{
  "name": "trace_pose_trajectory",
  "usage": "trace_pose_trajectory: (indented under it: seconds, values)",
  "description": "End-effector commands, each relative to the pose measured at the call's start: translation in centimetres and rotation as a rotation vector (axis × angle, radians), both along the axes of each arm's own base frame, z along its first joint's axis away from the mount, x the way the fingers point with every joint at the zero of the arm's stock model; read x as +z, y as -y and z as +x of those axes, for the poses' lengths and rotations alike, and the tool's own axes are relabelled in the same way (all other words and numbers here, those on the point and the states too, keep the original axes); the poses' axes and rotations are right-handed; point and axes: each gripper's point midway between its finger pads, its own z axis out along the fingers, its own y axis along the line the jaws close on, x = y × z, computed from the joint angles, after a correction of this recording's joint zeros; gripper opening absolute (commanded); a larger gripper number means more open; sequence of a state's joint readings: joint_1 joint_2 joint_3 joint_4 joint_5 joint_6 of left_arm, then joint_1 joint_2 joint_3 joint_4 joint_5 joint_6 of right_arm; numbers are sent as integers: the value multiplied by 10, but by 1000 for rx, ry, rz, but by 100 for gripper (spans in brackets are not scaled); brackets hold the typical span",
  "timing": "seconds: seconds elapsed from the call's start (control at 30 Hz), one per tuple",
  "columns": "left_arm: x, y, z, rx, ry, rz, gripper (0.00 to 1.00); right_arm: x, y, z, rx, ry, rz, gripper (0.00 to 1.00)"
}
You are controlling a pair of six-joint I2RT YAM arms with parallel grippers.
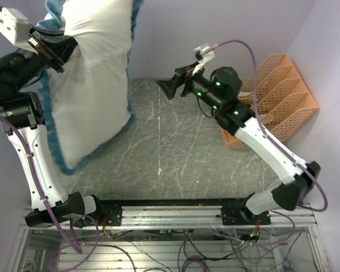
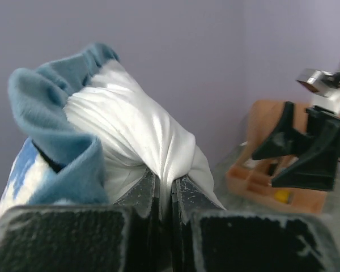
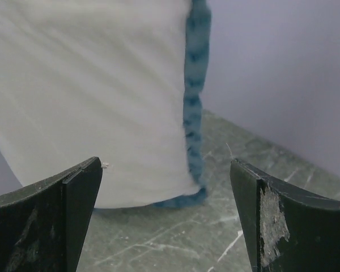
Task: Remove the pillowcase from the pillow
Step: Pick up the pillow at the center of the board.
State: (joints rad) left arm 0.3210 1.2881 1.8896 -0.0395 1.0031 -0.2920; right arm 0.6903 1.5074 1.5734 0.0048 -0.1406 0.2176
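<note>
My left gripper (image 1: pixel 58 50) is raised at the far left, shut on a bunched fold of white fabric (image 2: pixel 153 141) of the pillowcase (image 1: pixel 90 85). The pillowcase hangs above the table with its white side showing and a teal ruffled edge (image 1: pixel 130 68). It looks full, but I cannot tell the pillow apart from it. The left wrist view shows the teal ruffle (image 2: pixel 51 113) and a bit of blue-and-white print (image 2: pixel 20 170). My right gripper (image 1: pixel 165 88) is open and empty, held above the table right of the pillowcase, facing its lower corner (image 3: pixel 192 192).
The grey-green marbled table (image 1: pixel 181 147) lies below. An orange slotted file rack (image 1: pixel 280 93) stands at the back right, behind my right arm; it also shows in the left wrist view (image 2: pixel 255 175). Purple walls close in the back and sides.
</note>
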Motion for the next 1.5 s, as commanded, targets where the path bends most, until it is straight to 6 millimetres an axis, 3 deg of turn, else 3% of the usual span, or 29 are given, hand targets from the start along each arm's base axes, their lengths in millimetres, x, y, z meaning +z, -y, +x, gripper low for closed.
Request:
trace_pose_trajectory:
  seconds: [0.0, 0.13, 0.27, 0.37, 0.5, 0.7, 0.8, 0.9, 1.0, 1.07, 1.17, 1.33, 1.4, 1.43, 1.47]
  values:
    - [40, 57, -97, -327, 201, 55, 7, 50, 19, -43, 81, 128, 105, 96]
    - [-14, 61, -101, -341, 97, 131, 7, 54, 24, -67, 147, 151, 124, 100]
    - [-74, 60, -107, -320, 9, 237, 7, 41, 16, -76, 215, 116, 128, 100]
    - [-97, 60, -118, -287, 2, 300, 7, 26, 6, -75, 256, 66, 122, 100]
    - [-100, 60, -123, -260, 4, 321, 7, 10, 4, -72, 247, 32, 121, 100]
    - [-108, 51, -113, -191, -8, 353, 7, -9, 16, -77, 213, 19, 123, 100]
    - [-113, 50, -112, -181, -12, 373, 7, -19, 9, -80, 254, -1, 112, 100]
    - [-110, 48, -111, -161, -12, 368, 7, -14, -6, -81, 333, -12, 115, 100]
    - [-105, 48, -114, -150, -4, 371, 7, 3, -20, -88, 432, 19, 173, 98]
    - [-102, 49, -116, -151, -1, 372, 7, 10, -30, -90, 496, 15, 200, 87]
    - [-98, 48, -117, -134, -4, 368, 7, 22, -36, -91, 540, 22, 235, 62]
    - [-99, 44, -112, -108, -29, 352, 7, 36, -31, -86, 491, 52, 272, 5]
    - [-99, 44, -111, -106, -34, 342, 10, 40, -28, -85, 467, 65, 280, 0]
    - [-99, 44, -110, -102, -35, 332, 17, 40, -26, -85, 460, 70, 283, 0]
    - [-97, 43, -110, -94, -29, 328, 30, 41, -25, -85, 453, 75, 284, 0]
